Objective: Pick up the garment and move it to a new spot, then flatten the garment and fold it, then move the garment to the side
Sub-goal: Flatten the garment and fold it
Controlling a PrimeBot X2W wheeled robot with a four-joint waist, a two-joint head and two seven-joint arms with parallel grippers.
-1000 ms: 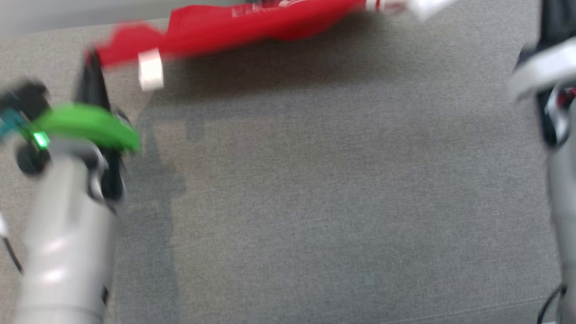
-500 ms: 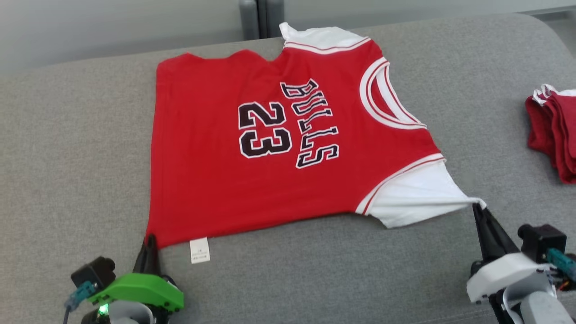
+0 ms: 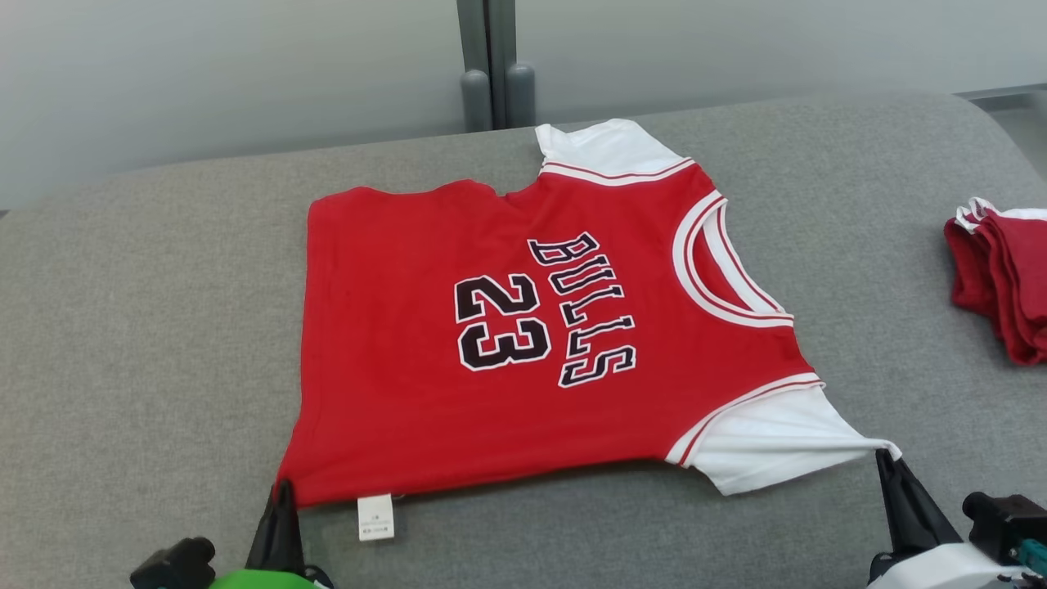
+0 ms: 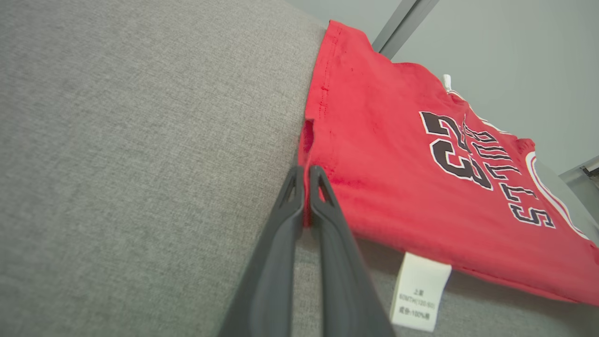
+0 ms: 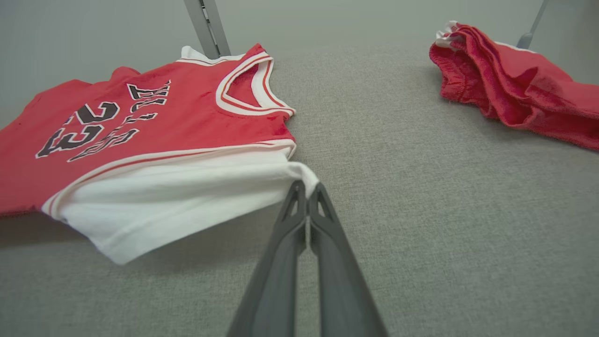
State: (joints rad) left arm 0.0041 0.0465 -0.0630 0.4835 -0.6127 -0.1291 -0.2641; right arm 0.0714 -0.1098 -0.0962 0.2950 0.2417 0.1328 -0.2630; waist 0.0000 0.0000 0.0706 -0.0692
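- A heap of folded red garments (image 3: 1002, 286) with white trim lies on the grey fabric-covered bench (image 3: 147, 327), well apart from the right fingers (image 5: 288, 243), beyond them and to their right.
- A grey post (image 3: 489, 74) stands against the pale wall behind the bench, far beyond both pairs of fingertips.
- A small white care label (image 4: 419, 292) hangs from the hem just to the right of the left fingers (image 4: 283, 234), and its print is too small to read.
- A second ago the head view was blurred and the cloth showed as a red strip along the top edge, with the left forearm large at the lower left.
- Half a second ago it lay spread much as it does now, with both pairs of fingers at the same corners. The whole picture has shifted down since then, which is the camera moving.
- The red jersey (image 3: 491, 327), with white sleeves and black "BULLS 23" lettering, lies spread face up on the bench, stretching away ahead of both pairs of fingers and filling the space between them.
- The left fingers are pressed together on the near hem corner, with red cloth pinched between their tips.
- The right fingers are clamped on the tip of the near white sleeve, which is drawn out to a point towards them.
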